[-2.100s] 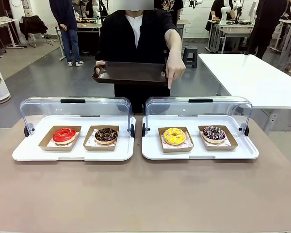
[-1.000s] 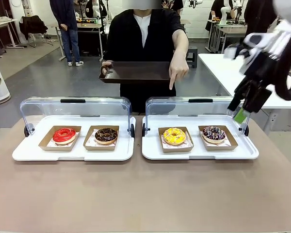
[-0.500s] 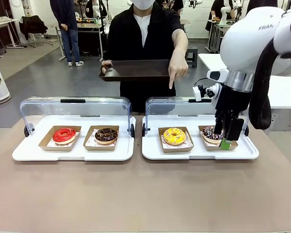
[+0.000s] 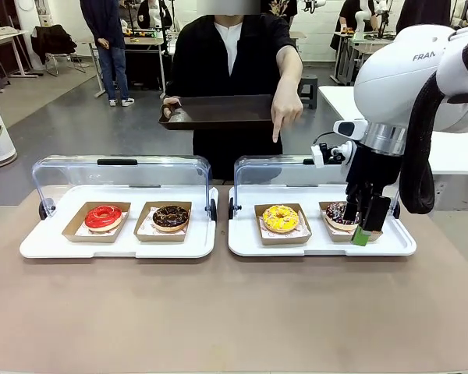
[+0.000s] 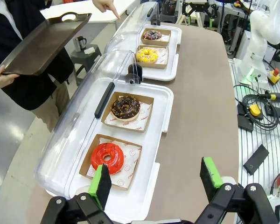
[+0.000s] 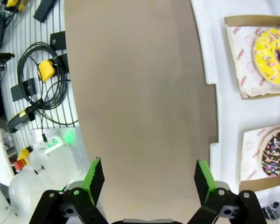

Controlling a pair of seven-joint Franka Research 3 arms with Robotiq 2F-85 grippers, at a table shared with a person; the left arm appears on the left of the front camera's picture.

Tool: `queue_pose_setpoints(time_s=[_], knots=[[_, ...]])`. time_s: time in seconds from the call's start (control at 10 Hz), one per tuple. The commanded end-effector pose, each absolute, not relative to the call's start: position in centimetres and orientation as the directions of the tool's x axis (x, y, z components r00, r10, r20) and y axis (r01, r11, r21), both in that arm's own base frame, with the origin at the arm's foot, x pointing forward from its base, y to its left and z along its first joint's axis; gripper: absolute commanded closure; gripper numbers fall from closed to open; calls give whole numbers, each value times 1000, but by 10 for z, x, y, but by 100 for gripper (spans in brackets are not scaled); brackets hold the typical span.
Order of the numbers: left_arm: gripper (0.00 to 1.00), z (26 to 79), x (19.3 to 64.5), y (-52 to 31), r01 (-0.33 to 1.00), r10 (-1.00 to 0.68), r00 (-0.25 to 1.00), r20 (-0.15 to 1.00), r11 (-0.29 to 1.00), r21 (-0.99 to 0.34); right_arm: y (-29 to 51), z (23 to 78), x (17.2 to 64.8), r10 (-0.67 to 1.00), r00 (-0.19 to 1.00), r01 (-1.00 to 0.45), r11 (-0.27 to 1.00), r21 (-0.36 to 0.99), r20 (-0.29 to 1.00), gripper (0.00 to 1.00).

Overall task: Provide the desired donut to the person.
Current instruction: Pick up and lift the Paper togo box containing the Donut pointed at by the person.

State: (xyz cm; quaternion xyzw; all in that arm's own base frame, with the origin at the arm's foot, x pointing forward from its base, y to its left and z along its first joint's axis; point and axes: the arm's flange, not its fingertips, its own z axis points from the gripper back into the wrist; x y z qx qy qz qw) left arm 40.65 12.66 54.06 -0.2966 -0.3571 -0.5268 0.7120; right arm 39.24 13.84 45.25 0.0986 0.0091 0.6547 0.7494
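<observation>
The right gripper (image 4: 365, 226) hangs wide open and empty at the front of the right tray (image 4: 246, 241), just beside the sprinkled donut (image 4: 343, 213). The yellow donut (image 4: 281, 218) sits left of it on that tray, and the person (image 4: 226, 62), holding a brown tray (image 4: 218, 113), points a hand (image 4: 285, 109) down above it. The left gripper (image 5: 156, 179) is open, high up and well away from the red donut (image 5: 107, 157).
</observation>
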Motion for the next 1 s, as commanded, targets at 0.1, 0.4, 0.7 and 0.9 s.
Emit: queue_pose_setpoints(time_s=[0.1,0.4,0.7,0.9], knots=[[0,542,407,127,964,-526,177,832,262,-39,141,452,391,986,135,-980,119,157,100,0],[0,542,407,127,964,-526,177,832,262,-39,141,453,391,984,135,-980,116,160,115,0],[0,542,407,127,964,-526,177,832,262,-39,188,444,399,999,36,-996,33,82,33,0],[0,542,407,127,964,-526,177,832,262,-39,212,435,417,1000,8,-999,7,46,17,0]])
